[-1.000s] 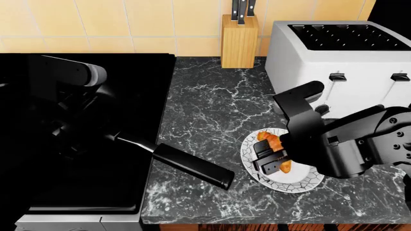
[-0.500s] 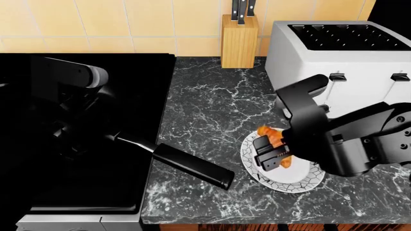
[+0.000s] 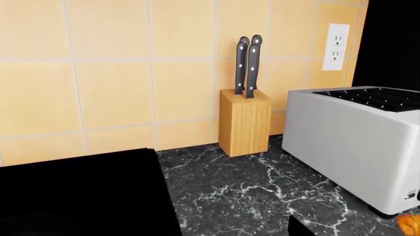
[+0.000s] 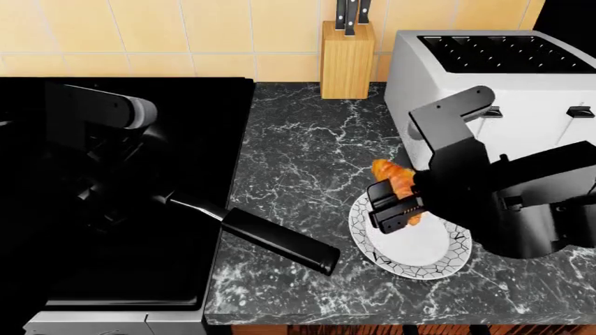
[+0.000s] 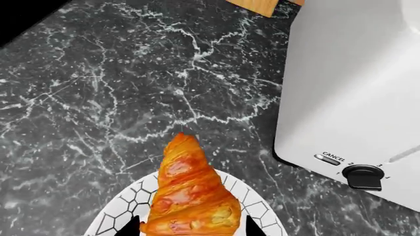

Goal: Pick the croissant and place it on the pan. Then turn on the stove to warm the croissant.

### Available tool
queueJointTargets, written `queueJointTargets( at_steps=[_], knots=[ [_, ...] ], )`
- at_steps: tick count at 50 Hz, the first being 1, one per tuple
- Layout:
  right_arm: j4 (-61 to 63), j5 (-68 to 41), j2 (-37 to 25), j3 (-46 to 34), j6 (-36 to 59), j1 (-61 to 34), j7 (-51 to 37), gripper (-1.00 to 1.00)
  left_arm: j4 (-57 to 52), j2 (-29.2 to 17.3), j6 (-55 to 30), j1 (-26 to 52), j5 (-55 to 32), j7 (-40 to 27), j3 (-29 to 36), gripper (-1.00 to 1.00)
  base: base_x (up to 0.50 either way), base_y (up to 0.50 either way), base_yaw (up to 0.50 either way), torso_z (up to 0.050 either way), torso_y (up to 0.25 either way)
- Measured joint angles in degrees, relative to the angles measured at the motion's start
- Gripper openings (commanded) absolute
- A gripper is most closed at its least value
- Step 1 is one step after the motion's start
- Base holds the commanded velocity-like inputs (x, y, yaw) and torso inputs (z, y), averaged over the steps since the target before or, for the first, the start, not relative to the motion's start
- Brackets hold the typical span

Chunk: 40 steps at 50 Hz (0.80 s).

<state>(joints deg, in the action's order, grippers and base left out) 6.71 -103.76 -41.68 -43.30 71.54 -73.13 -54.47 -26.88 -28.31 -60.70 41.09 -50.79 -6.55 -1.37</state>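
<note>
Between the two black fingers of the right gripper (image 4: 393,204) the croissant (image 4: 396,187) is being pinched across its wider end, with its pointed tip sticking out beyond the fingers toward the back of the counter. In the right wrist view the pastry (image 5: 189,194) is sitting between the two dark fingertips (image 5: 129,227) at the frame's lower edge, above the white crackle-patterned plate (image 5: 119,215). In the head view that plate (image 4: 436,252) is lying on the black marble counter (image 4: 308,160) just below the gripper, in front of the white toaster (image 4: 503,77); whether the croissant is clear of the plate cannot be told for sure. Farther out, the pan's long black handle (image 4: 278,239) is reaching over the counter from the dark stove (image 4: 121,195), where the pan's bowl is merging with the black cooktop and is hard to make out. The left arm (image 4: 112,105) is hanging over the stove, its gripper lost in the dark, so its fingers' state cannot be told. A wooden knife block (image 4: 347,57) is standing against the tiled wall, also showing in the left wrist view (image 3: 244,123).
</note>
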Motion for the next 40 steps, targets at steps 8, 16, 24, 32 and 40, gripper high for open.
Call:
queueJointTargets(
  at_steps=[8, 16, 24, 32, 40],
  knots=[
    [3.30, -0.30, -0.97, 1.88, -2.19, 0.74, 0.51, -1.00, -0.67, -0.15, -0.49, -0.03, -0.67, -0.76, -0.40, 1.00, 0.00, 0.00, 0.00, 0.000, 0.000],
    [6.84, -0.46, -1.89, 3.72, -4.21, 1.27, 0.73, -1.00, -1.68, -0.29, -1.28, 0.09, -1.69, -1.84, -1.05, 1.00, 0.00, 0.00, 0.00, 0.000, 0.000],
    [10.66, -0.38, -2.72, 5.54, -6.14, 1.65, 0.73, -1.00, -2.92, -0.46, -2.13, 0.28, -2.91, -2.97, -1.80, 1.00, 0.00, 0.00, 0.00, 0.000, 0.000],
    [14.34, 0.37, -3.45, 7.53, -8.30, 2.16, 1.14, -1.00, -4.31, -0.67, -2.95, 0.31, -4.33, -4.20, -2.79, 1.00, 0.00, 0.00, 0.00, 0.000, 0.000],
    [17.78, 1.76, -4.11, 9.90, -10.87, 2.70, 1.86, -1.00, -5.91, -0.83, -3.96, 0.66, -6.04, -5.68, -3.86, 1.00, 0.00, 0.00, 0.00, 0.000, 0.000]
  ],
)
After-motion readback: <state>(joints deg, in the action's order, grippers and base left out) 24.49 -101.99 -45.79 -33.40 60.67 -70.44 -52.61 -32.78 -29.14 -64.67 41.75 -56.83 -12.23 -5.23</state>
